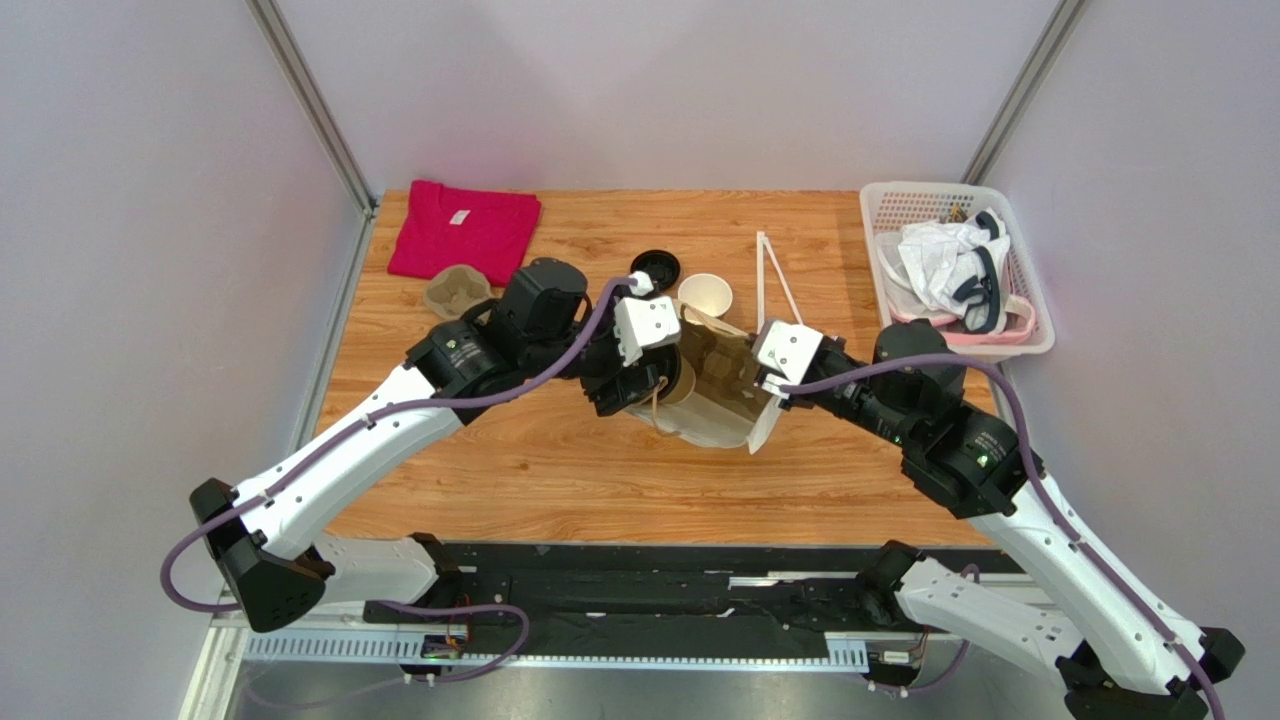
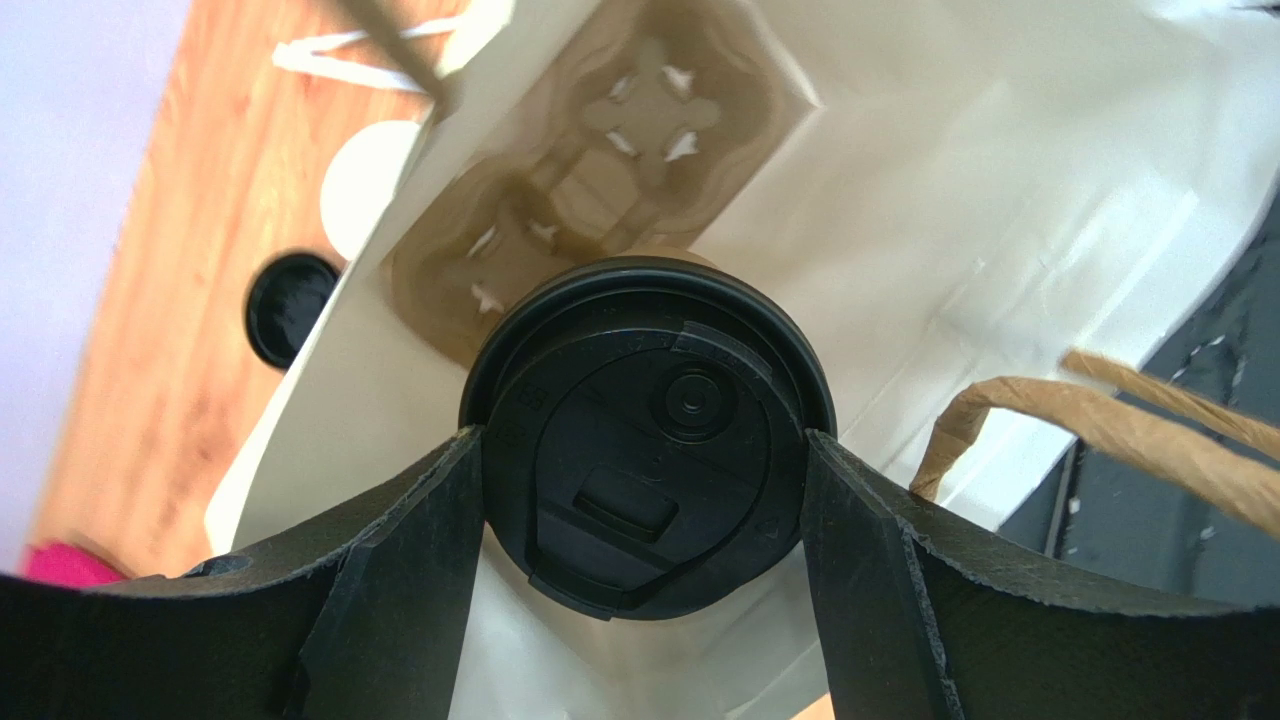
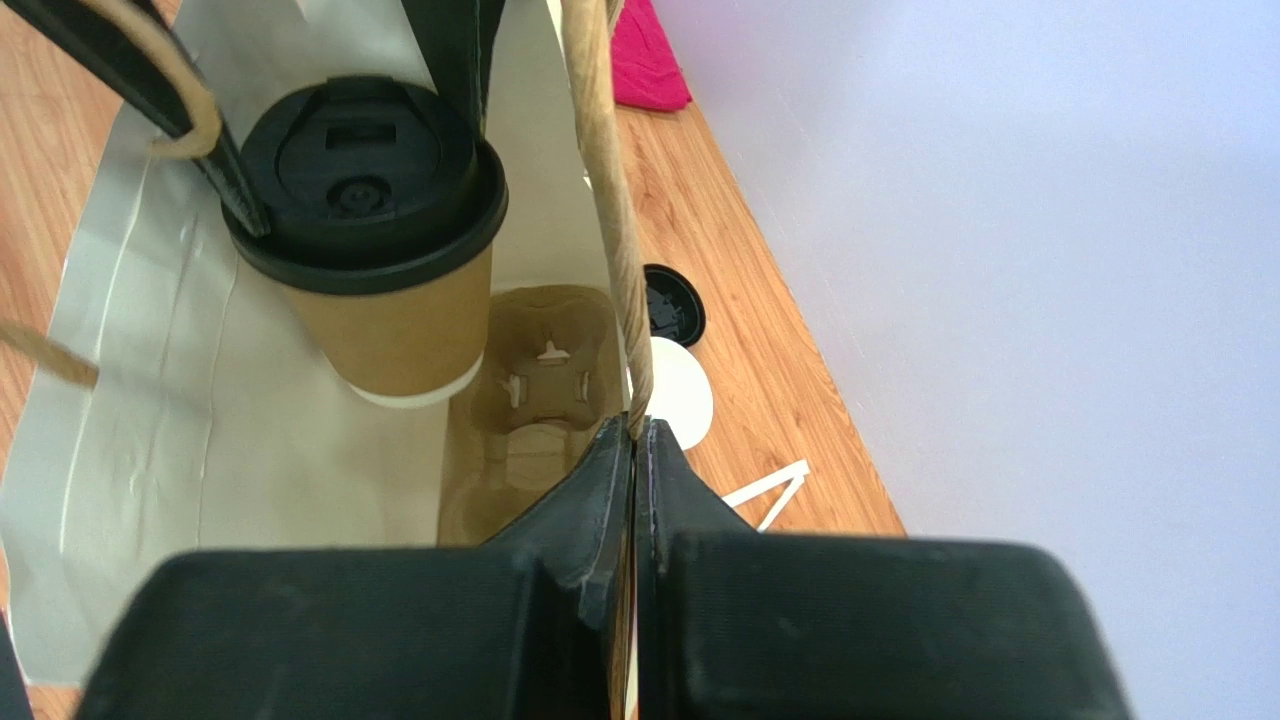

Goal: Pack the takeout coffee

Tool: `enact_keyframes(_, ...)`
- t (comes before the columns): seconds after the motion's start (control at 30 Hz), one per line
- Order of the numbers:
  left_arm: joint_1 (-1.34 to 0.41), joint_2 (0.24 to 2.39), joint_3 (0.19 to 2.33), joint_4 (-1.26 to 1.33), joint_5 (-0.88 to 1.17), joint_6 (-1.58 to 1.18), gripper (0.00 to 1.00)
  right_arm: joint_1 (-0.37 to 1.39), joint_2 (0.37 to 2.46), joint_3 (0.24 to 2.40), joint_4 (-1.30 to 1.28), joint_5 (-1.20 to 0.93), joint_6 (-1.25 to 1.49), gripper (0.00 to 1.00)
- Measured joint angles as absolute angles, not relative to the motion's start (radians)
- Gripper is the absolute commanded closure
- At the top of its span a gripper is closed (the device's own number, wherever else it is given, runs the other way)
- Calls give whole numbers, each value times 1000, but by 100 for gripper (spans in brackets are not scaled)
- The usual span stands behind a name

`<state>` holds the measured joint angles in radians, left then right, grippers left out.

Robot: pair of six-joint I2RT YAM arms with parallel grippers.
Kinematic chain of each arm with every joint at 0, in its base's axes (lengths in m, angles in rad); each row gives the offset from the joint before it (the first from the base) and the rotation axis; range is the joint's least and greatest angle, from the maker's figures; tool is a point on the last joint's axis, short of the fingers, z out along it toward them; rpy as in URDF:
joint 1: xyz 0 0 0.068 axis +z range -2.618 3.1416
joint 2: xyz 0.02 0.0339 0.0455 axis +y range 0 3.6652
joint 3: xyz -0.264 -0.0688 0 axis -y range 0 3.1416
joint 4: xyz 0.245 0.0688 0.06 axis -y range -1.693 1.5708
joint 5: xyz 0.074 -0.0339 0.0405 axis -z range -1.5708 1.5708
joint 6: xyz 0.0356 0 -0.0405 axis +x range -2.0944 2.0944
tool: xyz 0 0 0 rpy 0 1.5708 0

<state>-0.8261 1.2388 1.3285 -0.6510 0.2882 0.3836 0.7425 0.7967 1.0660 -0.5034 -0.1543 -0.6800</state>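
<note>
One takeout coffee point(image 2: 646, 435), a tan paper cup under a black lid, hangs upright in the mouth of the paper bag point(image 2: 962, 195), above the moulded carrier point(image 2: 601, 165) that lies inside the bag. The left hand point(image 2: 643, 458) is spread wide around the coffee, one finger touching each side at the lid's rim, and carries it. The right hand point(image 3: 634, 443) is pressed together on the bag's rim by a twine handle, propping the mouth open.

Handling, by judgement: the cup wall is thin and would dent under a hard squeeze, and the lid could pop off. Any liquid inside would make it top-heavy. It is best held upright at the stiff rim under the lid.

Count: one lidded coffee; one bag; two carriers, the second carrier point(image 1: 458, 290) on the surface left of the bag; one open cup point(image 1: 705, 294) and one loose lid point(image 1: 655, 269), both just beyond the bag; two hands.
</note>
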Motion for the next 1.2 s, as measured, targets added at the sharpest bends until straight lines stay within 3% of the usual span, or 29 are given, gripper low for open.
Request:
enact_keyframes(0.43, -799, 1296, 1370, -627, 296, 237, 87, 807, 794, 1057, -511, -99, -602, 100)
enact_keyframes(0.8, -836, 1301, 1267, -512, 213, 225, 88, 867, 880, 1159, -620, 83, -249, 100)
enact_keyframes(0.9, -837, 1301, 1236, -503, 198, 236, 88, 867, 880, 1167, -653, 95, -175, 85)
enact_keyframes(1.03, -838, 1294, 1214, -497, 189, 261, 88, 867, 880, 1167, -677, 111, -117, 54)
enact_keyframes(1.2, -844, 1270, 1184, -497, 189, 307, 89, 867, 881, 1173, -704, 126, -101, 39)
